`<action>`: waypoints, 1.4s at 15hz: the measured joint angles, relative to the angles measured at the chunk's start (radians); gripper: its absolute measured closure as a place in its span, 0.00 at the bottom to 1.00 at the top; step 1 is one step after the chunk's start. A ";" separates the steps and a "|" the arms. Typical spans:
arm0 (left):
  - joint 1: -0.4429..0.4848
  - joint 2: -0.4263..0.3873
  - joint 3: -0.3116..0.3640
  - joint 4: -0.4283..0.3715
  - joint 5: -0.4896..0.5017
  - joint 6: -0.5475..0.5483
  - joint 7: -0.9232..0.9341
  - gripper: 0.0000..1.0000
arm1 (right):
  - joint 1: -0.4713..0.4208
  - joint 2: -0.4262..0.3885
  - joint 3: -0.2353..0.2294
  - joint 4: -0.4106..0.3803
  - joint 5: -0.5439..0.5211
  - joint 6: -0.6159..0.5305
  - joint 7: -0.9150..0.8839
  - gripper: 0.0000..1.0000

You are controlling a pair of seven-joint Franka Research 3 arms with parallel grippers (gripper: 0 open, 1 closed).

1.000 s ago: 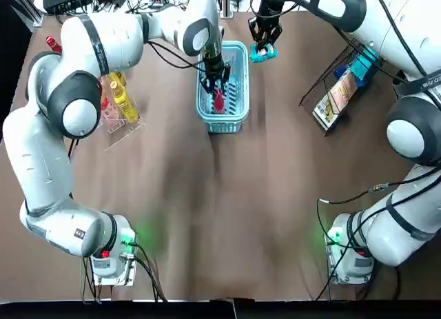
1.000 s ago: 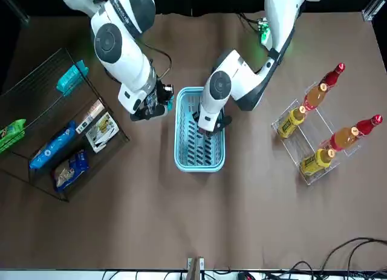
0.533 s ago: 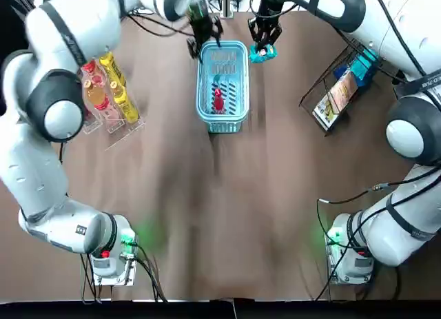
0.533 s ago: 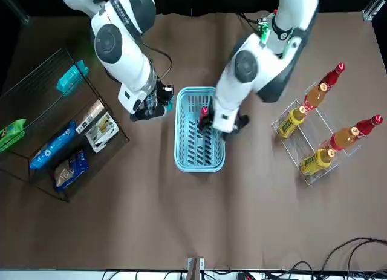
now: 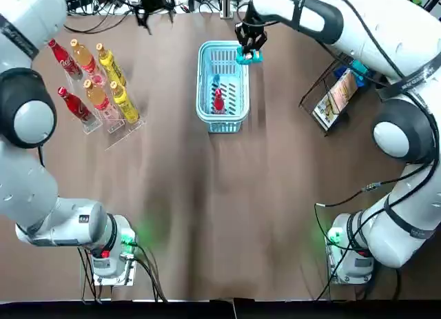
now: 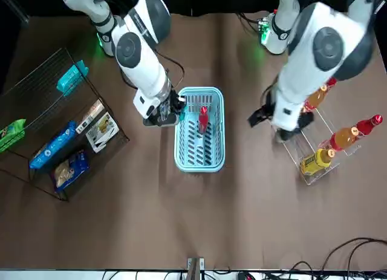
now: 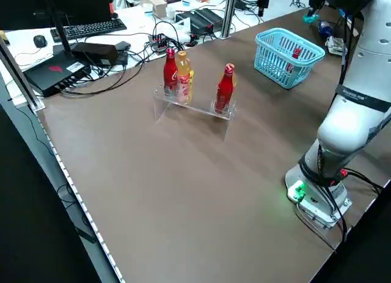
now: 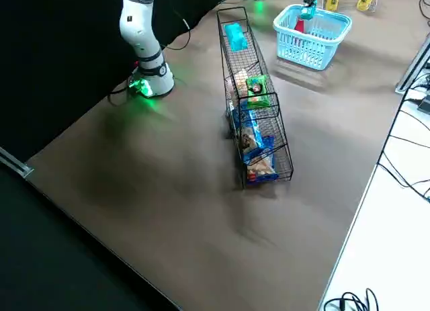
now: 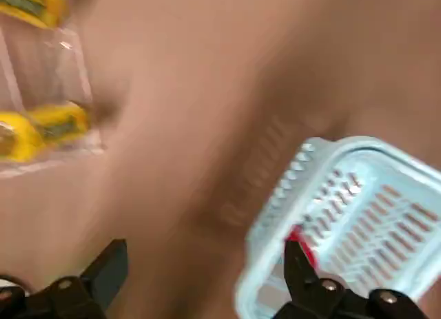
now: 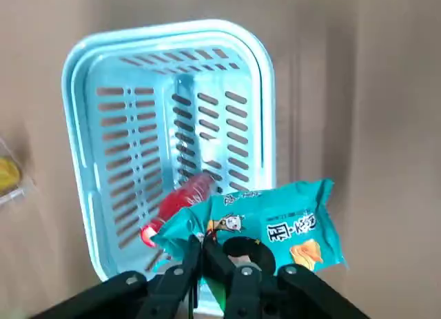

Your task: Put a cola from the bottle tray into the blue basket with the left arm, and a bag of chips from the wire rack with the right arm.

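While the left tool [image 9: 204, 264] is hanging with its fingers wide apart and empty over the brown desk [image 5: 220, 209], away from the basket on the side of the clear plastic bottle tray [image 5: 120, 134], the right tool [image 10: 213, 253] is hovering above the far end of the light blue slotted plastic basket [image 5: 200, 85]. Its fingers are clamping the top edge of the teal foil bag of chips [image 10: 255, 222], which is dangling below them. The red cola bottle [image 5: 218, 100] is lying on its side on the basket floor, so the left arm's first bottle looks placed and the step in hand is placing the chips.

Judging from the right wrist view, the bag is hanging partly over the basket and partly past its rim, on the robot's right. Letting go here is likely risking a snag on the rim or a slide onto the desk. A better move, I think, is carrying the bag toward the basket's middle, then lowering it until its bottom edge is sitting below the rim before the fingers are parting. The bag is light and crinkly, so a short drop should be doing no harm, and landing on the cola is acceptable. Rising straight up afterwards should be keeping the fingers off the basket wall.
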 joint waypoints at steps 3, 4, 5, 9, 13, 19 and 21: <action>0.055 -0.031 0.000 0.001 0.094 -0.126 0.196 0.00 | 0.030 0.047 0.000 -0.001 0.000 0.093 0.079 0.95; 0.066 -0.035 0.000 0.001 0.115 -0.153 0.256 0.00 | 0.043 0.066 0.000 -0.001 0.000 0.137 0.106 0.95; 0.077 -0.039 0.000 0.001 0.130 -0.172 0.309 0.00 | 0.055 0.085 0.000 -0.001 0.000 0.175 0.133 0.95; 0.094 -0.047 -0.002 0.001 0.192 -0.217 0.507 0.00 | 0.079 0.124 0.000 0.000 0.000 0.236 0.176 0.95; 0.094 -0.047 -0.002 0.001 0.197 -0.234 0.549 0.00 | 0.080 0.126 0.000 0.004 0.000 0.288 0.188 0.95; 0.046 -0.070 0.124 0.020 0.179 -0.235 0.613 0.00 | 0.104 0.198 0.001 0.003 0.000 0.367 0.192 0.95; -0.031 -0.112 0.287 0.027 0.091 -0.241 0.687 0.00 | 0.106 0.222 0.001 0.003 0.000 0.451 0.192 0.95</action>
